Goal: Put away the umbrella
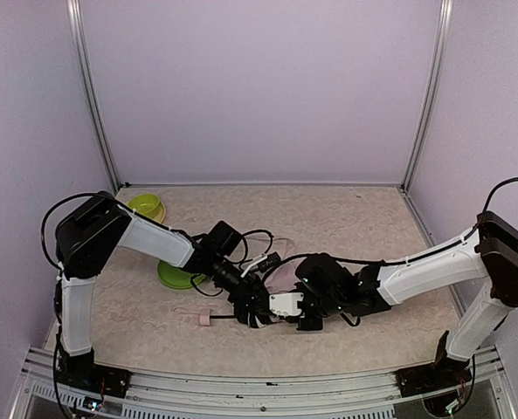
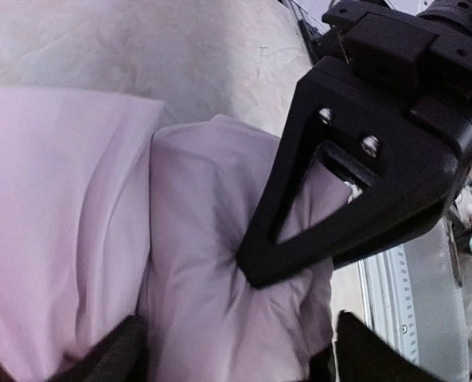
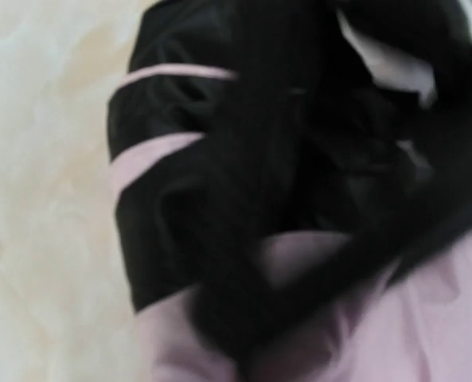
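Currently mid-bundling, I'd say: umbrella [image 2: 196, 239] lies bunched on surface [image 1: 372, 218], both arms on it. Left jaws spread, straddling fabric; right jaws nearly shut on it. Next needs a firm pinch to gather cloth.

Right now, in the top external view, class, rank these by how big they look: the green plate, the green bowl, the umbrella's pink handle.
1. The green plate and green bowl look about alike. The left arm hides part of the plate, so I won't rank them.
2. The umbrella handle is clearly smallest.
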You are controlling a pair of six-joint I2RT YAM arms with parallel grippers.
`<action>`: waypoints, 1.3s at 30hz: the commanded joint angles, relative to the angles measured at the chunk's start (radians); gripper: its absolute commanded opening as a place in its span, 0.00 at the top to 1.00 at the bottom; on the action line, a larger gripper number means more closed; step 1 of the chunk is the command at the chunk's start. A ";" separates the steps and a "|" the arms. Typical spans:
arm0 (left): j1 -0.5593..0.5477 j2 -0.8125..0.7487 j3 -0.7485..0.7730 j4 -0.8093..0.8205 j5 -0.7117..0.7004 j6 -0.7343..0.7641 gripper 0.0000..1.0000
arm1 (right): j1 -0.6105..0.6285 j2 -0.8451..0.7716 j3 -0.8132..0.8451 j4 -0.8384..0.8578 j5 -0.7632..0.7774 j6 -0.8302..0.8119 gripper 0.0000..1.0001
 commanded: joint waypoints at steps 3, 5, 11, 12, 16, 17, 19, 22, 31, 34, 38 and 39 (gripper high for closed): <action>0.061 -0.162 -0.229 0.156 -0.177 -0.177 0.01 | -0.050 0.129 0.039 -0.268 -0.126 0.098 0.91; 0.062 -0.216 -0.252 0.181 -0.254 -0.198 0.01 | -0.060 0.146 0.056 -0.283 -0.152 0.108 0.93; 0.056 -0.512 -0.476 0.441 -0.555 -0.285 0.01 | -0.127 0.206 0.150 -0.407 -0.269 0.195 0.98; 0.049 -0.567 -0.515 0.480 -0.611 -0.292 0.01 | -0.140 0.221 0.169 -0.440 -0.294 0.215 0.98; -0.028 -0.770 -0.657 0.578 -0.808 -0.204 0.02 | -0.177 0.288 0.224 -0.508 -0.398 0.276 0.99; -0.045 -0.786 -0.674 0.577 -0.824 -0.152 0.03 | -0.182 0.300 0.234 -0.518 -0.420 0.289 1.00; -0.119 -0.793 -0.675 0.525 -0.844 -0.043 0.06 | -0.200 0.330 0.259 -0.547 -0.480 0.317 1.00; -0.228 -0.726 -0.605 0.365 -0.900 0.101 0.09 | -0.229 0.385 0.313 -0.621 -0.591 0.359 1.00; -0.425 -0.530 -0.522 0.243 -1.029 0.411 0.01 | -0.232 0.418 0.280 -0.672 -0.786 0.357 1.00; -0.441 -0.468 -0.498 0.252 -1.044 0.443 0.01 | -0.233 0.408 0.273 -0.666 -0.789 0.355 1.00; -0.443 -0.382 -0.459 0.257 -1.104 0.434 0.01 | -0.233 0.422 0.292 -0.657 -0.813 0.350 1.00; -0.443 -0.358 -0.451 0.251 -1.118 0.431 0.02 | -0.233 0.424 0.297 -0.658 -0.823 0.342 1.00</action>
